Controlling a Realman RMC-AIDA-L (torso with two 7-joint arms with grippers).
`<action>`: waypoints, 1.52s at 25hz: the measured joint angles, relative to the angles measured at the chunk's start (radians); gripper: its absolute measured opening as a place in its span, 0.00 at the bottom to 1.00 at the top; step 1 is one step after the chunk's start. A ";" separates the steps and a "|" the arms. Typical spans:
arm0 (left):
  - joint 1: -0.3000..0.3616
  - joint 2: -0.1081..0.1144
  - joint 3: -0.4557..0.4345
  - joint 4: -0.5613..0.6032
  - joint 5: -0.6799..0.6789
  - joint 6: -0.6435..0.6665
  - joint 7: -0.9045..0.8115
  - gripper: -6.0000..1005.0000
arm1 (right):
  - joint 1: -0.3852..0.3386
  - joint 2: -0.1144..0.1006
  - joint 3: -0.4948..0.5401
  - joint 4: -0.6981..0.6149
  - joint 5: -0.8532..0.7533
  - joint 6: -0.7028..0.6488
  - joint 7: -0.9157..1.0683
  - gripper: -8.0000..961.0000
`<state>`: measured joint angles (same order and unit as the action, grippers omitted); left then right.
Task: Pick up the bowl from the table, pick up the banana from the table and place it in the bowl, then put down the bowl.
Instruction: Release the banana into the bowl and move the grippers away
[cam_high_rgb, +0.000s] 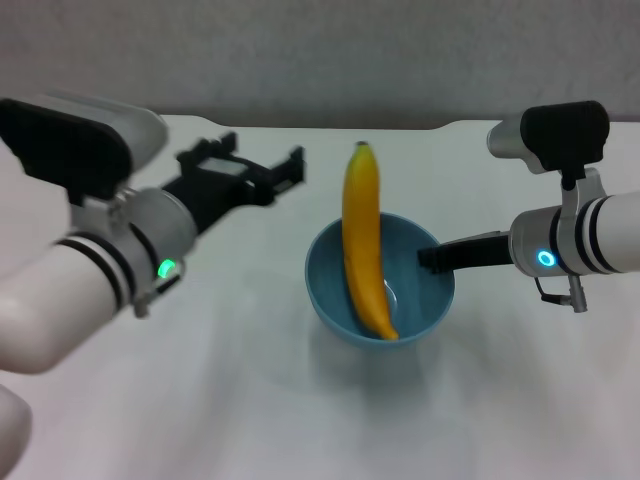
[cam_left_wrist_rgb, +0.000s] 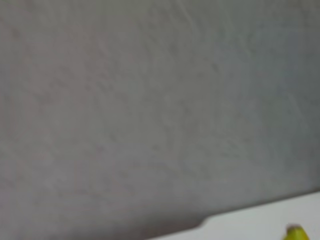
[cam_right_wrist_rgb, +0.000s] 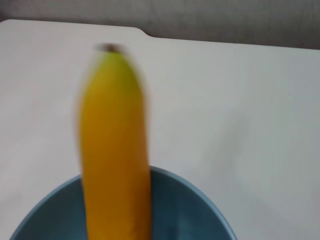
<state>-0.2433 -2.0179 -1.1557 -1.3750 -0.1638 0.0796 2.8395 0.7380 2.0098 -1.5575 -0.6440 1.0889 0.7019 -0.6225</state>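
- Right gripper (cam_high_rgb: 428, 257) reaches in from the right side of the head view, its dark fingers at the right-hand rim of the bowl (cam_high_rgb: 420, 300); they appear closed on that rim, though the exact bite is hard to make out.
- Bowl: light blue, round and glossy, upright near the middle of the table (cam_high_rgb: 300, 420). Whether its base touches the tabletop or sits just clear of it cannot be told.
- Banana (cam_high_rgb: 364, 240): yellow-orange, one end down inside the bowl near its front wall, the body leaning over the far rim, the dark stem tip pointing away from the robot and up.
- Left gripper (cam_high_rgb: 275, 172) hangs to the left of the banana's upper end and apart from it, jaws spread and holding nothing.
- Right wrist view adds a close look: banana (cam_right_wrist_rgb: 115, 150) rising out of the bowl (cam_right_wrist_rgb: 185, 205), with the table's (cam_right_wrist_rgb: 240, 110) far edge and its notch corner behind. This arm's own fingers do not show there.
- Left wrist view shows mostly a grey wall (cam_left_wrist_rgb: 150, 100), a strip of table edge (cam_left_wrist_rgb: 260, 220) and a small piece of yellow, probably the banana (cam_left_wrist_rgb: 296, 233), at the corner. Bowl and both grippers are out of that view.
- Head view alone shows both arms together, each with a lit ring, green on the left, blue on the right.
- No brands, labels or legible writing on any item.
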 joint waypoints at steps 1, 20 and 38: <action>0.003 0.000 -0.029 0.011 0.023 -0.017 0.000 0.88 | 0.000 0.000 0.000 0.001 0.000 0.000 0.000 0.07; -0.042 0.161 -0.151 0.379 0.165 -0.563 -0.641 0.73 | -0.006 0.000 0.002 0.003 -0.001 -0.010 -0.014 0.08; -0.103 0.007 -0.617 0.708 0.797 -0.905 -0.479 0.73 | -0.008 0.000 0.002 0.017 -0.001 -0.011 -0.026 0.08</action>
<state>-0.3458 -2.0105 -1.7725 -0.6666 0.6334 -0.8249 2.3602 0.7301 2.0095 -1.5554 -0.6268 1.0877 0.6905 -0.6484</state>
